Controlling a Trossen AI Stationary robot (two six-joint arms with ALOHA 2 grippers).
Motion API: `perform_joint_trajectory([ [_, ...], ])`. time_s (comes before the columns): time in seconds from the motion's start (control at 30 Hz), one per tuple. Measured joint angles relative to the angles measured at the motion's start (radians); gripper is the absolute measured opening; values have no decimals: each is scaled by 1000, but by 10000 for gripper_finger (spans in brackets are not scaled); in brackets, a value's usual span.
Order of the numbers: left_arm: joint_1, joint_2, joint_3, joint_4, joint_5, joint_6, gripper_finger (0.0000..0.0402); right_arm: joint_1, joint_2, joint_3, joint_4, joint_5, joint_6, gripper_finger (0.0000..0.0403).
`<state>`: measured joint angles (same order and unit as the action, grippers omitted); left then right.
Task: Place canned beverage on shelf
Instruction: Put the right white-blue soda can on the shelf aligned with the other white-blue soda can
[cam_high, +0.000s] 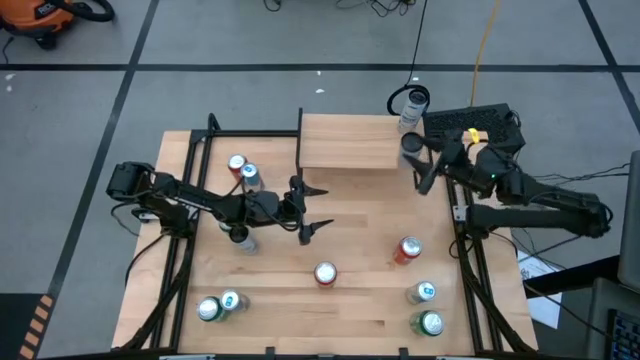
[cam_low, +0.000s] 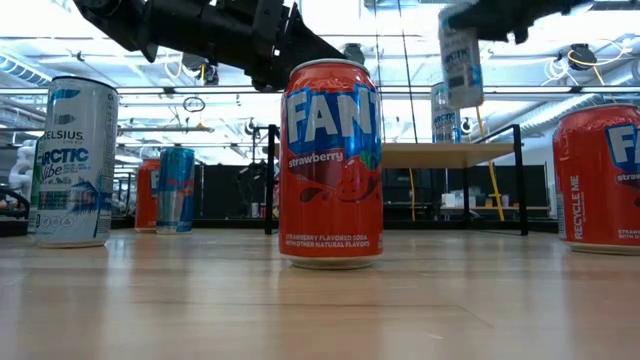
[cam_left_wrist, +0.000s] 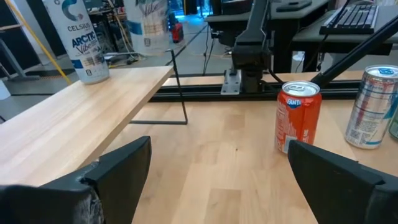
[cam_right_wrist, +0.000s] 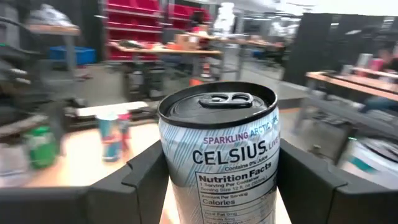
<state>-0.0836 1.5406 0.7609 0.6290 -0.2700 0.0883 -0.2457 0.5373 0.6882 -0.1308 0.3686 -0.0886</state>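
Note:
My right gripper (cam_high: 418, 160) is shut on a white Celsius can (cam_right_wrist: 217, 155) and holds it in the air by the right end of the shelf (cam_high: 345, 140), a raised light-wood board on black legs. In the low view the can (cam_low: 460, 60) hangs above the board (cam_low: 440, 155). A second Celsius can (cam_left_wrist: 81, 40) stands on its base on the shelf's far right corner. My left gripper (cam_high: 308, 210) is open and empty over the table's middle, in front of the shelf. My right gripper pinches the Celsius can's upper side wall (cam_right_wrist: 171, 168), just under the top rim, between its two fingers (cam_right_wrist: 140, 183). The fingers come from the table's right side, across the can. The can is about upright, top up, lifted clear of the shelf.
A Fanta can (cam_high: 325, 273) stands at the middle front. Cans stand at the right front (cam_high: 408, 250) (cam_high: 422, 292) (cam_high: 430, 323), two at the left front (cam_high: 208, 310), two at the far left (cam_high: 243, 170), and one under my left arm (cam_high: 243, 237).

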Motion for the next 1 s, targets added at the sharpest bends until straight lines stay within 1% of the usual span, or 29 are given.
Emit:
perform_joint_trajectory([
  [0.07,0,0,0,1,3,6,372,-69,-27,-44,37,-24,-5,232],
  [0.17,1,0,-1,3,4,12,372,-177,-44,-97,111,-135,-5,232],
  [0.23,1,0,-1,9,4,26,372,-247,-42,-101,127,-197,-1,232],
  [0.47,21,0,-1,16,23,32,372,-498,51,-101,138,-423,52,233],
  [0.57,27,0,-1,11,33,31,372,-583,94,-101,150,-535,77,233],
  [0.63,26,1,-2,8,34,31,372,-625,118,-101,157,-597,93,233],
  [0.73,25,1,-2,6,34,30,372,-672,135,-101,167,-633,95,233],
  [0.83,25,1,-2,-11,34,25,372,-712,146,-101,172,-699,106,237],
  [0.9,25,1,-2,-15,33,23,372,-729,146,-101,170,-715,111,249],
  [1.0,25,1,-2,-18,29,21,372,-743,145,-101,170,-716,111,280],
])
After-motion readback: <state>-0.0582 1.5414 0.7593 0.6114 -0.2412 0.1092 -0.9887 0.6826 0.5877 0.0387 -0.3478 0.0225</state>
